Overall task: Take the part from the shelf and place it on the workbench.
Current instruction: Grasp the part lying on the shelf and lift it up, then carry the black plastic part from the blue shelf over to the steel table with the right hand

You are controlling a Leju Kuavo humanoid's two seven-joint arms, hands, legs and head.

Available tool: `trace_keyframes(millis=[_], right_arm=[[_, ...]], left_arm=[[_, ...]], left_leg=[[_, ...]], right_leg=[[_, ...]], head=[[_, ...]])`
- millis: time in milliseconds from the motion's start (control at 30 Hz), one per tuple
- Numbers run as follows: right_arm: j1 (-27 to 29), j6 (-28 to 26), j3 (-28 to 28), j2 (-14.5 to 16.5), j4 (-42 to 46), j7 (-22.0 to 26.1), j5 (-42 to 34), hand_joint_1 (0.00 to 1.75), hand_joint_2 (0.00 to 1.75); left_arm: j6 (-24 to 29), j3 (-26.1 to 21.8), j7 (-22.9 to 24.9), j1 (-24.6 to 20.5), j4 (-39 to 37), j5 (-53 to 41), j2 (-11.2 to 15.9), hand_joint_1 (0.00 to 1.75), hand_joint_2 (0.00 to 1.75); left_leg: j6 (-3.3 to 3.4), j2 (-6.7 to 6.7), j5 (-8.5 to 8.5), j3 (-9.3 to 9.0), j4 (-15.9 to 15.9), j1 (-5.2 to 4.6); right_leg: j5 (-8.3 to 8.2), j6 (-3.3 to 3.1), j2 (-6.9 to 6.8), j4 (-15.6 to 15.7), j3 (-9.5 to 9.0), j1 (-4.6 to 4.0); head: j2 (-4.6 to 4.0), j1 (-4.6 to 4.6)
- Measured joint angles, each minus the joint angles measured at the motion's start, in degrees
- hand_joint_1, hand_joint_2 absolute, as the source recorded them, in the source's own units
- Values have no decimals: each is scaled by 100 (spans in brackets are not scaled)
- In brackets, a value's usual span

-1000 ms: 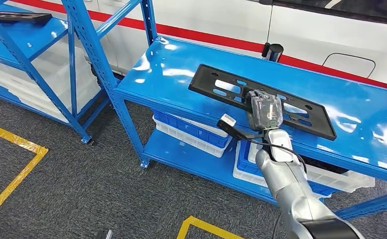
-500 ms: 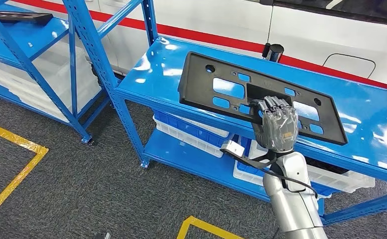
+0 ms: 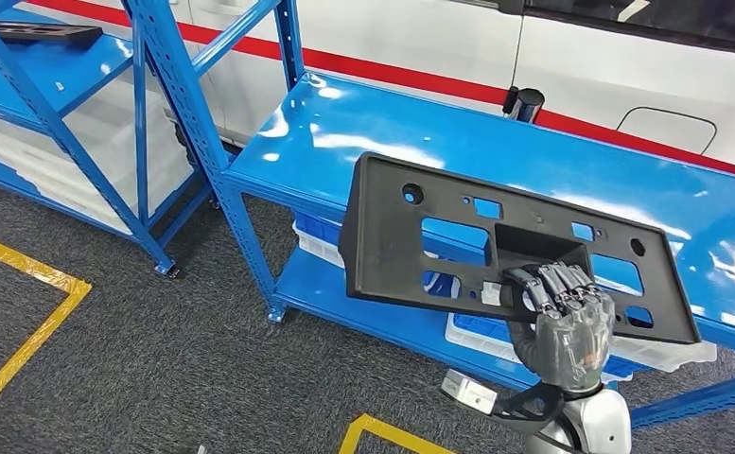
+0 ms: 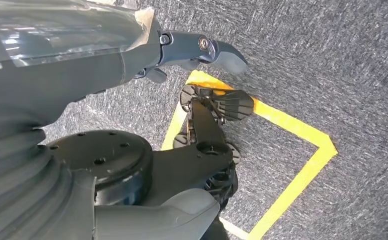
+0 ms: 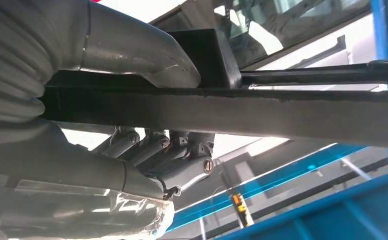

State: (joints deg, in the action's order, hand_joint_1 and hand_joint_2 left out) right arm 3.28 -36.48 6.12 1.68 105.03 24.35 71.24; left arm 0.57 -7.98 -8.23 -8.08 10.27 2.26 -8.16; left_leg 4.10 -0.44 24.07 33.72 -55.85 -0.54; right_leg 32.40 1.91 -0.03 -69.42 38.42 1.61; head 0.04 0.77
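Carrying is the step in hand: the right hand is clamped on the near edge of the part — a flat black plate with cut-out windows and holes — and holds it tilted in the air, above and in front of the glossy blue shelf top. In the right wrist view the thumb lies on one face of the plate's edge and the fingers curl under the other, so the grip looks firm. The left hand hangs low over the grey carpet, holding nothing; it is fully open.

By my judgement the taking-off is done and the placing is all to come. The workbench cannot be picked out with certainty here, so the next move calls for carrying the plate there and keeping its long free end from swinging into the blue upright at the left.

Below the shelf top sit blue and white bins on a lower tier. Yellow floor tape marks the carpet at the near left — and a white vehicle with a red stripe runs along the far side. Another black plate lies on the far-left rack.
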Motion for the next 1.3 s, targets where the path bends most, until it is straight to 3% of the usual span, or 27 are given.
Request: trace_keyframes(millis=[33, 67, 100, 167, 200, 267, 367, 433, 500, 567, 600, 633, 700, 767, 867, 900, 933, 1033, 1067, 1100, 1133, 1167, 1233, 1300], right_arm=[[133, 0, -44, 27, 114, 80, -14, 175, 175], [289, 0, -93, 78, 260, 201, -33, 175, 175], [435, 0, -134, 144, 414, 330, -49, 175, 175], [672, 0, -193, 292, 723, 518, -49, 175, 175], [789, 0, -213, 363, 881, 555, -17, 175, 175], [1020, 0, -241, 487, 1184, 570, 69, 175, 175], [1307, 0, -260, 647, 1595, 565, 202, 175, 175], [1429, 0, -264, 737, 1777, 557, 240, 175, 175], [1512, 0, -267, 790, 1883, 549, 222, 175, 175], [1576, 0, -268, 825, 1933, 558, 164, 175, 175], [1608, 0, -269, 841, 1938, 583, 116, 175, 175], [1637, 0, -268, 859, 1938, 619, 63, 175, 175], [1674, 0, -267, 901, 1938, 723, -64, 175, 175], [1673, 0, -265, 941, 1927, 826, -187, 175, 175], [1641, 0, -253, 990, 1873, 905, -278, 175, 175], [1627, 0, -248, 998, 1850, 910, -286, 175, 175], [1608, 0, -244, 1002, 1825, 911, -294, 175, 175], [1550, 0, -233, 999, 1697, 885, -316, 175, 175], [1538, 0, -224, 997, 1646, 869, -323, 175, 175], [1527, 0, -211, 994, 1601, 856, -329, 175, 175], [1509, 0, -199, 992, 1564, 849, -333, 175, 175], [1486, 0, -186, 991, 1531, 846, -337, 175, 175], [1441, 0, -169, 990, 1481, 844, -339, 175, 175], [1412, 0, -158, 992, 1447, 841, -343, 175, 175]], left_arm=[[7, -19, -21, 7, 0, 15, -7, 0, 175], [18, -43, -52, 15, 0, 36, -11, 0, 175], [30, -66, -89, 25, 0, 51, -12, 0, 175], [44, -102, -158, 34, 0, 75, -7, 0, 175], [42, -115, -188, 35, 0, 78, 5, 0, 175], [29, -141, -235, 35, 0, 82, 38, 0, 175], [1, -199, -304, 34, 0, 105, 113, 0, 175], [-21, -219, -366, 32, 0, 109, 149, 0, 175], [-44, -225, -441, 32, 0, 92, 169, 0, 175], [-58, -234, -505, 32, 0, 78, 188, 0, 175], [-68, -243, -537, 33, 1, 80, 196, 0, 175], [-82, -256, -571, 32, 2, 83, 205, 0, 175], [-109, -285, -646, 26, 9, 99, 223, 0, 175], [-120, -318, -712, 21, 23, 125, 237, 0, 175], [-122, -378, -776, 28, 36, 171, 249, 0, 175], [-122, -391, -785, 28, 38, 185, 249, 0, 175], [-122, -402, -791, 29, 40, 198, 250, 0, 175], [-120, -461, -810, 47, 44, 237, 264, 0, 175], [-119, -483, -814, 58, 44, 249, 269, 0, 175], [-119, -498, -814, 74, 44, 257, 273, 0, 175], [-119, -512, -814, 91, 44, 262, 274, 0, 175], [-119, -524, -814, 106, 44, 264, 276, 0, 175], [-119, -540, -815, 121, 44, 268, 282, 0, 175], [-119, -545, -820, 125, 44, 269, 287, 0, 175]], left_leg=[[0, -2, 3, 1, -2, -6], [-3, -7, 6, 2, -8, -11], [-10, -15, 12, 2, -17, -12], [-47, -27, 35, 2, -61, -8], [-83, -36, 59, 2, -96, -15], [-162, -46, 107, -3, -155, -32], [-240, -41, 150, 14, -210, -9], [-308, -21, 400, 138, -524, 23], [-389, 0, 848, 424, -1250, 50], [-429, 6, 1079, 622, -1805, 81], [-430, 9, 1032, 569, -1782, 94], [-421, 13, 894, 396, -1523, 102], [-378, 21, 595, -114, -694, 101], [-324, 20, 480, -387, -200, 76], [-224, 26, 408, -371, -119, 48], [-181, 33, 364, -359, -90, 53], [-139, 44, 319, -340, -59, 63], [-77, 59, 233, -231, -48, 47], [-72, 60, 209, -194, -51, 37], [-75, 60, 187, -163, -55, 29], [-81, 58, 169, -139, -61, 25], [-91, 55, 155, -122, -72, 22], [-129, 46, 130, -92, -104, 12], [-185, 35, 94, -73, -127, 4]], right_leg=[[82, 1, 1, -262, 130, -6], [82, 24, 2, -325, 159, -12], [-7, 61, 2, -144, 58, -12], [-285, 124, -3, 646, -366, 5], [-385, 120, -3, 955, -532, 2], [-466, 46, 2, 1186, -668, -23], [-511, -81, 14, 1164, -670, -14], [-547, -150, 12, 1172, -662, 12], [-565, -188, 5, 1170, -637, -1], [-583, -213, -2, 1166, -605, -16], [-591, -219, -3, 1165, -596, -21], [-598, -217, -3, 1165, -593, -24], [-611, -195, -2, 1160, -597, -41], [-635, -155, -2, 1154, -588, -67], [-670, -59, -4, 1154, -546, -73], [-604, -50, -5, 1081, -501, -79], [-471, -63, -5, 906, -421, -86], [116, -137, -4, -130, -55, -86], [209, -126, -4, -363, -10, -86], [206, -93, -4, -376, -74, -87], [122, -49, -5, -160, -251, -87], [-10, -7, -5, 247, -521, -86], [-190, 3, 3, 1022, -1002, -106], [-233, -39, 12, 1288, -1117, -145]], head=[[0, -1], [0, -3], [0, -4], [0, -6], [0, -9], [0, -7], [0, -2], [0, 13], [0, 28], [0, 29], [0, 30], [0, 31], [0, 32], [0, 24], [0, 13], [0, 8], [0, -5], [0, -43], [0, -45], [0, -48], [0, -49], [0, -49], [0, -44], [0, -40]])
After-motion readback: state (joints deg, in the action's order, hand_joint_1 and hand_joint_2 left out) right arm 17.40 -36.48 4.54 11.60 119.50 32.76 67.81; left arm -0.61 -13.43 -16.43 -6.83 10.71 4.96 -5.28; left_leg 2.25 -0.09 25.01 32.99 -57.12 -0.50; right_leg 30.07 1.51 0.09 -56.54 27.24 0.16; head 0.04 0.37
